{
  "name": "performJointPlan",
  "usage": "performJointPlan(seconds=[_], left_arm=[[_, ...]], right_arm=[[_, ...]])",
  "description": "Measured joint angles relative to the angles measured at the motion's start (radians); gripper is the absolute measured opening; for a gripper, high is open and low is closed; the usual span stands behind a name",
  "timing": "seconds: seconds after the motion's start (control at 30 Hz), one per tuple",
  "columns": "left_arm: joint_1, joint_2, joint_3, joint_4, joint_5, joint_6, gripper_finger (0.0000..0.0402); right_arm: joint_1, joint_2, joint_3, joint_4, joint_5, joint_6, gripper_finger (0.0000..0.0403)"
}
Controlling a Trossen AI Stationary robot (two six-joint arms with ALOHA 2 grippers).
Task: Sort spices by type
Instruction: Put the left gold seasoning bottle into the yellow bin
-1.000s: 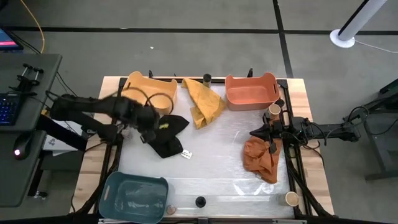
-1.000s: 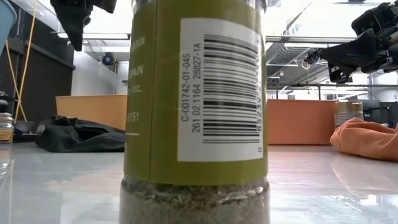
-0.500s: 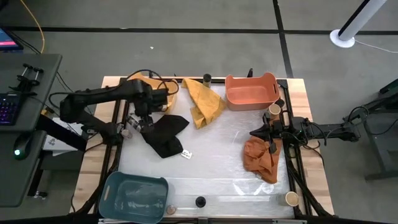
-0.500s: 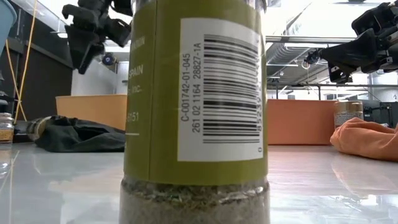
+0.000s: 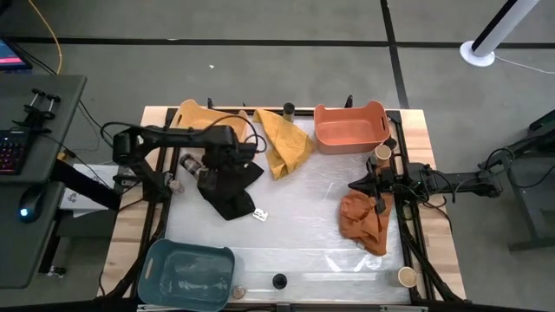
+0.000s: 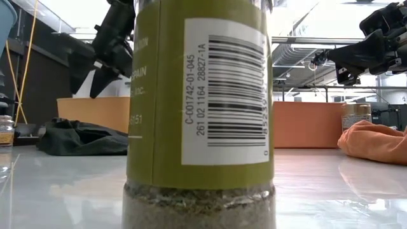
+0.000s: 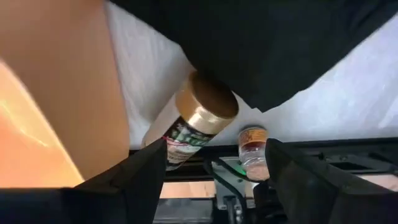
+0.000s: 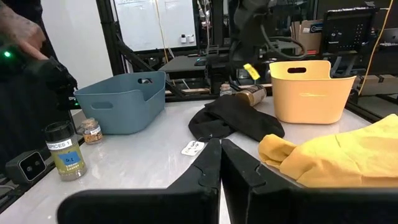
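Gold-capped and lying on its side, a spice jar rests on the white table at the upper left of the high view — between the yellow bin and the black cloth. Over it hangs the left gripper, fingers spread wide with nothing between them. Another small jar stands just beside the table's edge. At the right edge the right gripper waits pinched together above the orange cloth.
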Motion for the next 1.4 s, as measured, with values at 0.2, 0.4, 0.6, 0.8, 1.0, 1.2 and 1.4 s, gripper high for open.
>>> performJointPlan(seconds=[0.2,0.4,0.6,0.8,1.0,1.2,1.4], left_arm=[[-0.009,-0.064,-0.005,0.0,0.016,0.006,0.026],[-0.005,-0.303,-0.177,0.037,0.044,0.091,0.026],[-0.003,-0.428,-0.348,0.143,0.031,0.224,0.026],[0.0,-0.432,-0.466,0.225,-0.013,0.278,0.026],[0.001,-0.431,-0.531,0.353,-0.071,0.335,0.026],[0.001,-0.431,-0.602,0.455,-0.085,0.377,0.026],[0.0,-0.435,-0.671,0.494,-0.111,0.423,0.026]], right_arm=[[0.0,0.0,0.0,0.0,0.0,0.0,0.0],[0.0,0.0,0.0,0.0,0.0,0.0,0.0],[0.0,0.0,0.0,0.0,0.0,0.0,0.0],[0.0,0.0,0.0,0.0,0.0,0.0,0.0],[0.0,0.0,0.0,0.0,0.0,0.0,0.0],[0.0,0.0,0.0,0.0,0.0,0.0,0.0],[0.0,0.0,0.0,0.0,0.0,0.0,0.0]])
